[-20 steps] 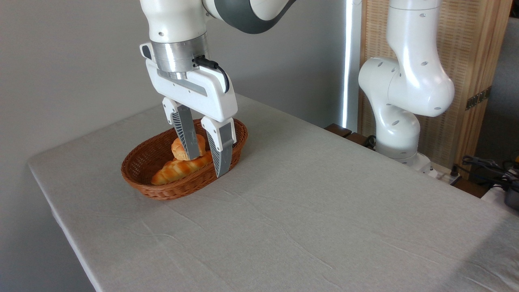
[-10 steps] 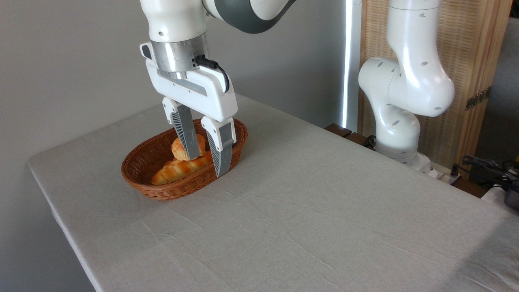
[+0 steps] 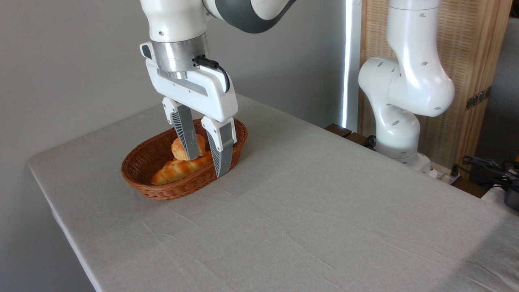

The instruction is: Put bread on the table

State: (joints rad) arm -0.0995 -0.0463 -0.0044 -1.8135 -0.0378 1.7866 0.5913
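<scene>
The arm (image 3: 405, 81) is glossy white with grey joints. A black cable loops beside its silver wrist ring (image 3: 178, 54). The gripper (image 3: 207, 167) has ribbed grey fingers (image 3: 185, 134).

A plain grey wall (image 3: 73, 61) fills the left. Right of it runs a bright vertical light strip (image 3: 346, 61), then a wooden slatted screen (image 3: 470, 52); dark cables (image 3: 486, 166) lie below the screen.

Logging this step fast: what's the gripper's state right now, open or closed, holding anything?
Gripper: open, fingers spread above the wicker basket and the round bun, holding nothing.
</scene>
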